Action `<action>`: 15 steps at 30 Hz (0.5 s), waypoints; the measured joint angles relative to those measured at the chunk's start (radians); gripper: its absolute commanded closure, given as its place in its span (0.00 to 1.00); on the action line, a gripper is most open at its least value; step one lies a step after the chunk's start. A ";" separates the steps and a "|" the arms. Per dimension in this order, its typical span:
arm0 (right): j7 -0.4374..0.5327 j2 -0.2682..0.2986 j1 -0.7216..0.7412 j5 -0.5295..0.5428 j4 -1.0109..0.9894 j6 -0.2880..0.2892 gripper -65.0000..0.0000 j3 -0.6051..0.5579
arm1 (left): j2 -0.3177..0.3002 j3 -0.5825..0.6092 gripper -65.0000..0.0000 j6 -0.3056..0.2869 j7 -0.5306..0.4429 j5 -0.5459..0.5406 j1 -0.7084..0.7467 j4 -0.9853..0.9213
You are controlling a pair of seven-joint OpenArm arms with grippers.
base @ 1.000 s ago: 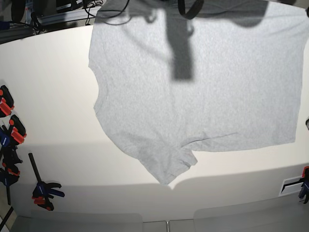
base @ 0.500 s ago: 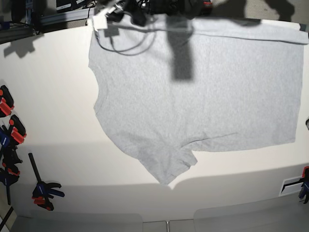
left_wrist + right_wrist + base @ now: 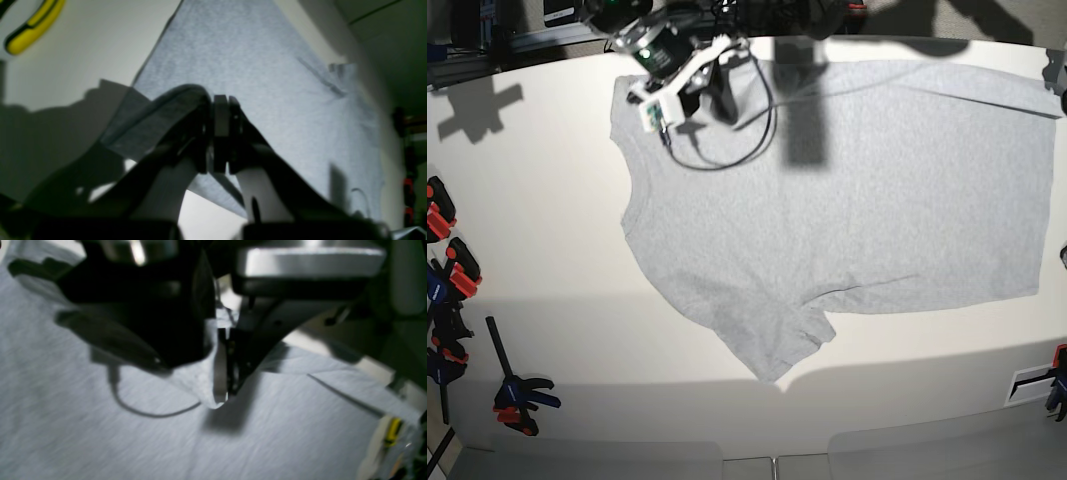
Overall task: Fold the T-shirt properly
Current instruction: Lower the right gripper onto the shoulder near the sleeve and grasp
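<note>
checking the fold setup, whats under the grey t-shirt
The light heather-grey cotton T-shirt lies spread on the white table, which shows all round it. Anything beneath the cloth is covered. No black lettering shows on the upper side. The right pincer pinches the far edge.

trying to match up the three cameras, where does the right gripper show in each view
Base: the right gripper is at top left, over the T-shirt near its far edge.
Right wrist: the gripper is at centre, shut on a pinch of grey cloth.
Left wrist: partly in it, at the bottom right corner; also the left gripper, shut on the shirt's edge.
Shared landmark: the grey T-shirt on the white table.
</note>
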 measured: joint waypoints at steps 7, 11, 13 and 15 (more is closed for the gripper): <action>0.018 0.000 0.104 -0.003 -0.097 -0.026 1.00 0.000 | 0.000 0.001 1.00 0.000 -0.052 0.043 -0.002 0.000; 0.017 0.000 0.166 -0.011 -0.183 -0.032 1.00 0.000 | 0.000 0.002 1.00 0.000 -0.052 0.094 -0.024 0.000; 0.018 0.000 0.199 -0.012 -0.204 -0.032 1.00 0.000 | 0.000 0.002 1.00 0.000 -0.053 0.106 -0.037 0.000; 0.018 0.000 0.219 -0.012 -0.209 -0.032 1.00 0.000 | 0.000 0.002 1.00 0.000 -0.053 0.107 -0.045 0.000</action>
